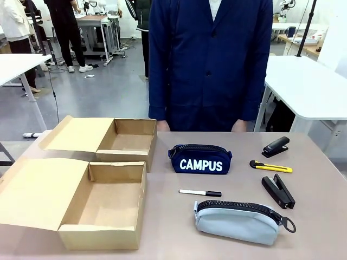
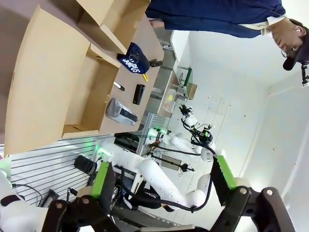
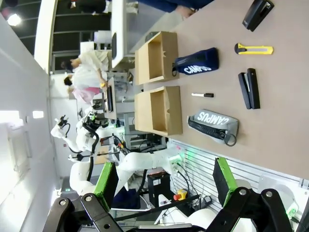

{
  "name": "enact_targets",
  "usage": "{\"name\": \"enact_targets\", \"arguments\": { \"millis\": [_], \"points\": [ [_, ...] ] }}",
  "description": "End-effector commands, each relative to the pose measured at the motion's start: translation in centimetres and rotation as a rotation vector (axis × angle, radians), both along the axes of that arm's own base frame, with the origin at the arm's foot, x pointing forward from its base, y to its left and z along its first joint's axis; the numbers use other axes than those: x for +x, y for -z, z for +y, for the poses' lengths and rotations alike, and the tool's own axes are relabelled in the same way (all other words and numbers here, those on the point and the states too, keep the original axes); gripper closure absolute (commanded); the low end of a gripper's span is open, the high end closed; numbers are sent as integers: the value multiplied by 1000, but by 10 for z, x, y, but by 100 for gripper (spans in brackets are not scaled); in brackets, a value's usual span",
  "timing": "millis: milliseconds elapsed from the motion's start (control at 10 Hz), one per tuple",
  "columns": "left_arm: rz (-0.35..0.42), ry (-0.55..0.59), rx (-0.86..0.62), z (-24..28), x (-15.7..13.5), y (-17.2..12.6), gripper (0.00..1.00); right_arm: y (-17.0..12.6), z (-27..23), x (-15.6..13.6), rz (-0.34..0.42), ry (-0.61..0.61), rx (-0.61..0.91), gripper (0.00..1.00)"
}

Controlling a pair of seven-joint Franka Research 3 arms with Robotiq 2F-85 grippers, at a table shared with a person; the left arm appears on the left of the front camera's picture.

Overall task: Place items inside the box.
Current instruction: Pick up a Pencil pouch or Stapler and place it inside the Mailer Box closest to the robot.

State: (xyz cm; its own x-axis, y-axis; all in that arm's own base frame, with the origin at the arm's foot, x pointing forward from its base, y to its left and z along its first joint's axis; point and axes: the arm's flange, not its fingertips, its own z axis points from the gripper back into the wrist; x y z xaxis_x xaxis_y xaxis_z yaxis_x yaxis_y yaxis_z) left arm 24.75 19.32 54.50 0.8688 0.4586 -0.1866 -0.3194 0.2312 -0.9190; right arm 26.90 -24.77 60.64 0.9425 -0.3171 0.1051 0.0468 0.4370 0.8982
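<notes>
Navy pouch (image 1: 200, 158) is seen lying mid-table, just right of the far box (image 1: 127, 142), well apart from both grippers. "CAMPUS" is read on it in white capitals. A marker (image 1: 199, 192), white with a black cap, is laid in front of it, and the grey pouch (image 1: 238, 219) is set nearer still, its black zip on top; in the right wrist view "CAMPUS" is made out on its side too. The stapler (image 1: 278, 190) is placed to the right of the marker.

The left gripper (image 2: 161, 169) is held up off the table (image 1: 320, 179), jaws spread wide, nothing gripped. The right gripper (image 3: 165, 174) is held the same way, wide apart and empty, with the items far beyond its fingers.

Counted up: two open cardboard boxes, with the near box (image 1: 108, 203) in front of the far one, both with nothing inside; two pouches; one marker; two black staplers, the second stapler (image 1: 275, 147) at the far right; one yellow knife (image 1: 270, 166) between them. A person (image 1: 211, 59) in a navy coat is stood at the far edge.
</notes>
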Motion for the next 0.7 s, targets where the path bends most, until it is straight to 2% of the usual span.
{"name": "enact_targets", "arguments": {
  "millis": [0,100,200,400,500,600],
  "points": [
    [-2,16,5,3,-4,-1,0,0,0,0,0,0,0,0],
    [-2,16,5,3,-4,-1,0,-1,40,-4,-63,-245,-211,0],
    [-2,16,5,3,-4,-1,0,5,79,-11,-118,-447,-354,0],
    [-2,16,5,3,-4,-1,0,19,125,-42,-279,-767,-460,0],
    [-2,16,5,3,-4,-1,0,23,131,-56,-323,-880,-467,0],
    [-2,16,5,3,-4,-1,0,22,109,-52,-293,-709,-477,0]
  ]
}}
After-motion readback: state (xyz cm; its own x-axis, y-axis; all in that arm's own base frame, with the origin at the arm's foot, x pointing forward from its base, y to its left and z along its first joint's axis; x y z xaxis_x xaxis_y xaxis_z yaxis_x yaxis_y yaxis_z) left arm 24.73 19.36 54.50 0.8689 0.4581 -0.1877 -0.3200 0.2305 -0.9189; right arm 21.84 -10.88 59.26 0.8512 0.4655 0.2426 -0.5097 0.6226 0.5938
